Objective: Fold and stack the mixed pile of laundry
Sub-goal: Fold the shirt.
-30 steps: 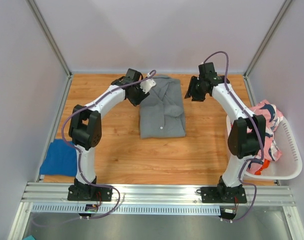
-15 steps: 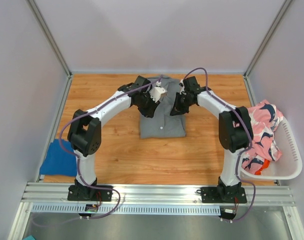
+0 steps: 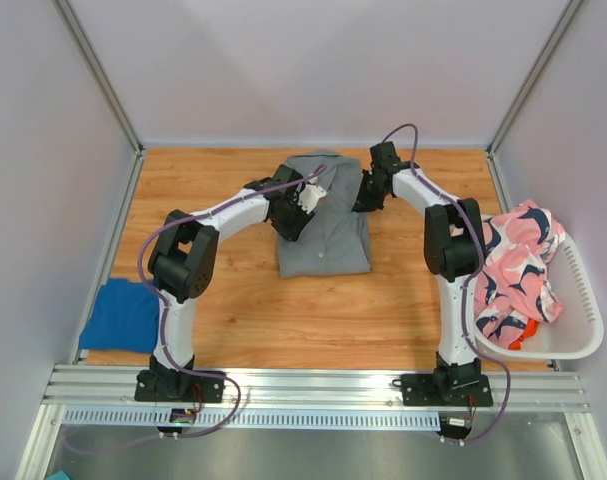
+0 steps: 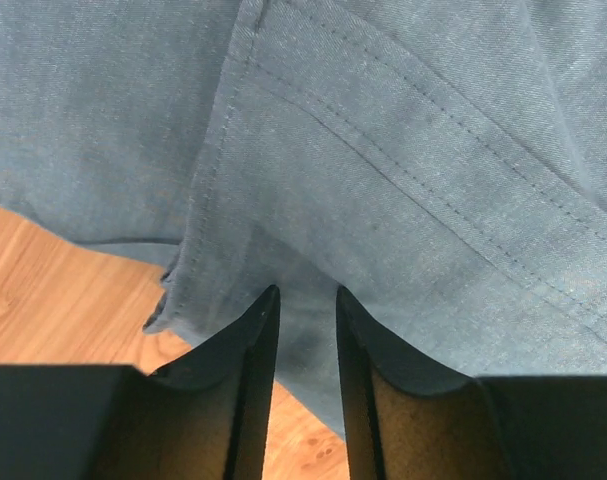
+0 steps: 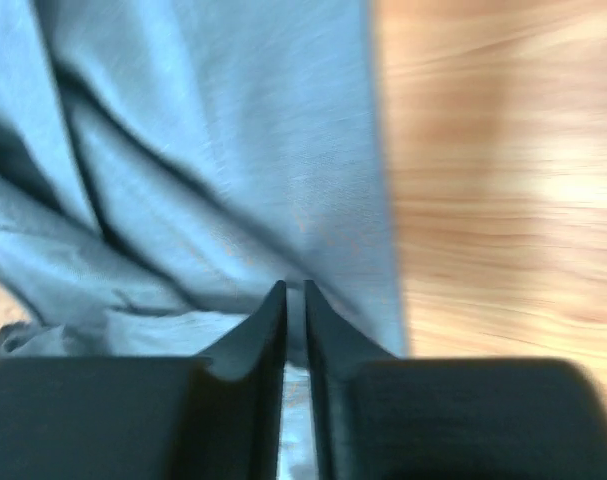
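Wood-grain worktop (image 3: 403, 290) carries your grey shirt (image 3: 323, 235), roughly folded, in the middle toward the far side. Your left claw (image 4: 303, 295) is on the shirt's left part. Its fingers are nearly together, with the grey cloth lying flat beneath the narrow gap and a stitched seam running just beyond. Your right claw (image 5: 295, 288) is at the shirt's far right edge, fingers closed to a sliver with cloth between them; that view is blurred. You've got a blue garment (image 3: 123, 315) lying flat at the near left edge, well apart from the shirt. At the right, a pink patterned garment (image 3: 518, 270) is heaped in the white basket (image 3: 583, 325) and drapes over its rim. A bit of orange cloth (image 3: 513, 342) pokes out under it. Around you are plain pale walls (image 3: 303, 70) on three sides, with metal posts in the corners. A ribbed metal rail (image 3: 313, 388) runs along the near edge, where both arm bases are bolted. Purple cables run along both arms.
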Available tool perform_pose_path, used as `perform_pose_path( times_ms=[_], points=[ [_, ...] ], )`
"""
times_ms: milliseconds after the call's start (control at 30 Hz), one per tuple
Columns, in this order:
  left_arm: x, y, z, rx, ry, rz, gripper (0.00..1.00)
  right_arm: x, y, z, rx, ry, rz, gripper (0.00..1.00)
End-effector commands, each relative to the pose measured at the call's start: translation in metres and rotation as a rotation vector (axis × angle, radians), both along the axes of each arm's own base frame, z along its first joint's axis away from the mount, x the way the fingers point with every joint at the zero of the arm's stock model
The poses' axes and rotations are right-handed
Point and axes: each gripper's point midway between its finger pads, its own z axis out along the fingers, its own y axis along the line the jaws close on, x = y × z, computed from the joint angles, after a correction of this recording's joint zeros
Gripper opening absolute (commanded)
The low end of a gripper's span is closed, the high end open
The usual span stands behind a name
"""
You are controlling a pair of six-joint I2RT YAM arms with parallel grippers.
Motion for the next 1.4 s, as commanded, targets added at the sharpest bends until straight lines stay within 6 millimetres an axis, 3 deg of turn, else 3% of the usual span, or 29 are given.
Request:
perform_pose_path(
  times_ms=[0, 67, 167, 233, 333, 400, 533, 567, 767, 867, 933, 1067, 1100, 1267, 1367],
  points=[
    [0.017, -0.007, 0.029, -0.032, -0.082, 0.002, 0.38, 0.022, -0.018, 0.059, -0.051, -0.149, -0.039, 0.17],
    [0.023, -0.008, 0.051, -0.070, -0.096, 0.021, 0.40, 0.011, -0.022, 0.078, -0.070, -0.183, -0.017, 0.22],
    [0.020, -0.001, 0.076, -0.124, -0.070, 0.081, 0.45, -0.010, -0.022, 0.083, -0.064, -0.197, 0.014, 0.35],
    [0.025, 0.020, 0.083, -0.141, -0.064, 0.175, 0.50, -0.033, -0.019, 0.079, -0.046, -0.186, 0.037, 0.43],
    [0.025, 0.045, 0.079, -0.178, -0.015, 0.322, 0.55, -0.055, -0.012, 0.065, -0.031, -0.152, 0.068, 0.46],
    [0.020, 0.050, 0.060, -0.155, 0.020, 0.334, 0.55, -0.064, -0.003, 0.054, -0.025, -0.126, 0.096, 0.46],
    [0.019, 0.041, 0.036, -0.169, 0.104, 0.340, 0.55, -0.073, 0.003, 0.024, -0.024, -0.048, 0.111, 0.45],
    [0.019, 0.040, 0.026, -0.160, 0.125, 0.342, 0.55, -0.073, 0.002, 0.020, -0.034, -0.040, 0.106, 0.45],
    [0.033, 0.041, 0.012, -0.140, 0.102, 0.344, 0.53, -0.076, -0.006, 0.008, -0.074, -0.020, 0.100, 0.39],
    [0.037, 0.038, 0.010, -0.157, 0.095, 0.334, 0.44, -0.078, -0.003, 0.008, -0.051, -0.020, 0.095, 0.09],
    [0.034, 0.031, 0.011, -0.197, 0.116, 0.324, 0.34, -0.078, -0.003, 0.013, -0.044, -0.028, 0.085, 0.01],
    [0.030, 0.004, 0.030, -0.350, 0.125, 0.281, 0.13, -0.078, -0.009, 0.026, -0.066, -0.046, 0.059, 0.00],
    [0.029, 0.002, 0.034, -0.363, 0.119, 0.273, 0.02, -0.081, -0.011, 0.034, -0.071, -0.054, 0.056, 0.00],
    [0.036, 0.013, 0.051, -0.323, 0.028, 0.269, 0.00, -0.086, -0.026, 0.053, -0.097, -0.103, 0.002, 0.00],
    [0.041, 0.014, 0.057, -0.323, -0.006, 0.266, 0.00, -0.087, -0.030, 0.055, -0.081, -0.108, -0.014, 0.00]
  ],
)
